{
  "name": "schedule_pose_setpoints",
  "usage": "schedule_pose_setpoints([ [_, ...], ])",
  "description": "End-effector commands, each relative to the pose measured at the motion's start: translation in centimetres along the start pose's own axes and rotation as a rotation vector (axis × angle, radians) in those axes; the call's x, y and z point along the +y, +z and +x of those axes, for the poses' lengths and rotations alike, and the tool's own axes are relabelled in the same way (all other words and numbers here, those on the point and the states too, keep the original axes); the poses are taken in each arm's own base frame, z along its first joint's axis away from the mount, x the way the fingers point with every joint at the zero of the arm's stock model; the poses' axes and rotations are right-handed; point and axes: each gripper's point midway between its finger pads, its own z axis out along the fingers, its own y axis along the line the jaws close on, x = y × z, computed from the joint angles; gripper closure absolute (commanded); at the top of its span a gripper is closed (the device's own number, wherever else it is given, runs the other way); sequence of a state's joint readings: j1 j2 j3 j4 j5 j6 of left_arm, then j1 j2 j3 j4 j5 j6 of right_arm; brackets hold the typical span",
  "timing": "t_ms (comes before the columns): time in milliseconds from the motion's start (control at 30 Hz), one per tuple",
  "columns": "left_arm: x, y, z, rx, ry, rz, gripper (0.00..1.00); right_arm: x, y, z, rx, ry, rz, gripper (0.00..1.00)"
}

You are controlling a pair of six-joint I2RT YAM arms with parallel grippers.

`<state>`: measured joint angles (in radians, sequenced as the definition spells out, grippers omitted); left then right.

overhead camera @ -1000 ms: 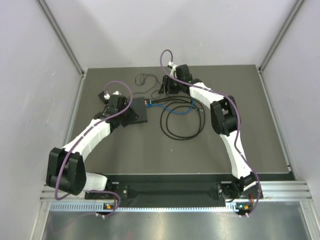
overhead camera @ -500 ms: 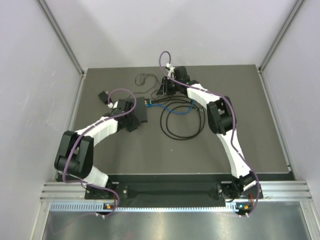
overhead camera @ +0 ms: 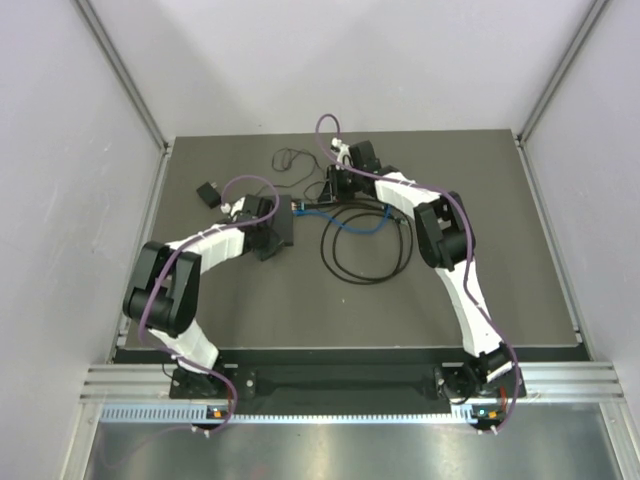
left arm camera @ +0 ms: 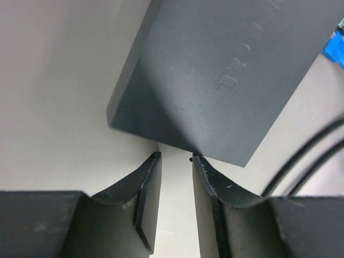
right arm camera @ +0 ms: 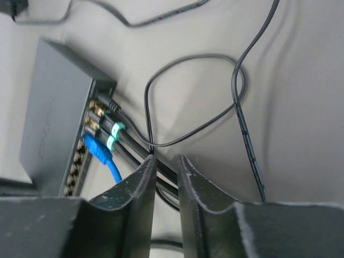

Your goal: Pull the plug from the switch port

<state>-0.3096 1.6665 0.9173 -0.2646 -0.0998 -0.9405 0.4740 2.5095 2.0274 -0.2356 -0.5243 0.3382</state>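
Observation:
The flat black switch box (overhead camera: 284, 224) lies left of centre on the mat. It also shows in the left wrist view (left arm camera: 226, 70) and the right wrist view (right arm camera: 51, 123). Its right edge holds a blue plug (right arm camera: 98, 151) and two black plugs with green bands (right arm camera: 114, 134). My left gripper (left arm camera: 173, 156) is at the box's near-left corner (overhead camera: 263, 243), jaws nearly together and empty. My right gripper (right arm camera: 166, 157) hovers over the cables just right of the ports (overhead camera: 335, 187), jaws nearly together with nothing held.
A small black adapter block (overhead camera: 208, 191) sits at the back left with a thin wire (overhead camera: 288, 157). A black cable loop (overhead camera: 365, 245) and a blue cable (overhead camera: 355, 220) lie right of the box. Grey walls enclose the mat.
My left arm has lowered, from over the box's left side down to its near-left corner. The small adapter block is now uncovered. My right gripper has shifted slightly toward the ports.

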Motion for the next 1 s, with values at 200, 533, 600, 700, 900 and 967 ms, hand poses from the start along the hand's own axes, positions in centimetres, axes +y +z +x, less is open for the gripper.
schedule_pose_setpoints([
  [200,3.3,2.7,-4.7,-0.029,0.029,-0.151,0.64,2.6,-5.0,8.5,0.151,0.059,-0.003,0.78],
  [533,-0.8,3.9,-7.8,0.011,0.19,-0.05,0.64,12.0,-9.5,17.2,0.178,0.033,-0.112,0.84],
  [600,-1.3,4.0,-8.2,0.007,0.223,-0.032,0.64,13.2,-10.9,16.1,0.13,0.019,-0.119,0.82],
  [700,-1.4,3.5,-9.2,-0.02,0.239,-0.048,0.63,11.2,-12.8,14.2,0.086,-0.022,0.004,0.74],
  [900,-0.1,-1.5,-12.0,-0.143,0.229,-0.122,0.59,9.2,-15.3,10.0,0.048,-0.115,0.11,0.57],
  [967,0.3,-4.2,-12.1,-0.178,0.219,-0.115,0.55,9.0,-15.2,9.2,0.05,-0.133,0.138,0.5],
])
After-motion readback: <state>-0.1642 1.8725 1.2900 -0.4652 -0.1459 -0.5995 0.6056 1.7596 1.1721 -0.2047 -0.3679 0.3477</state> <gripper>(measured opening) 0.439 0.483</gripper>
